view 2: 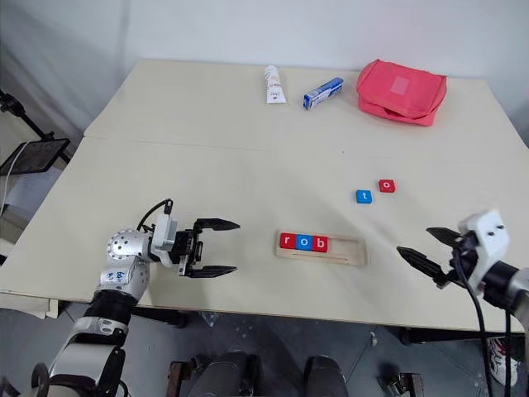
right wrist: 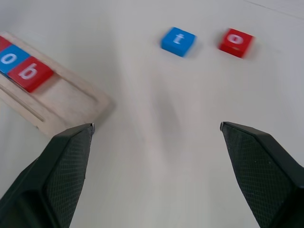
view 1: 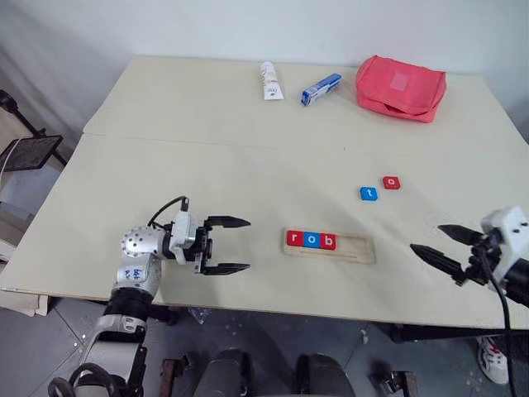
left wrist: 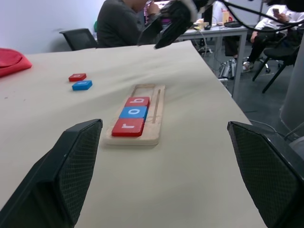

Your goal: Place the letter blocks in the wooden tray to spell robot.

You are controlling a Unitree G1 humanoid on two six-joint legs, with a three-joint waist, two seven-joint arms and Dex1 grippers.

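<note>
The left pincer (view 1: pixel 228 245) hangs released, pointing along the wooden tray (view 1: pixel 329 247), whose long axis runs left-right. Three letter blocks (view 1: pixel 311 240) fill its left end. Two loose blocks, blue t (view 1: pixel 369 193) and red o (view 1: pixel 392 183), lie beyond the tray, nearer the right pincer (view 1: pixel 436 246), which gapes empty.

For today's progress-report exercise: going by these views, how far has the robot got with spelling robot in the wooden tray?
Done: the red r, blue o and red b sit side by side at the left end of the wooden tray. In hand: nothing; the left gripper and right gripper are both open and empty. Left: the red o and blue t lie loose on the table beyond the tray.
</note>
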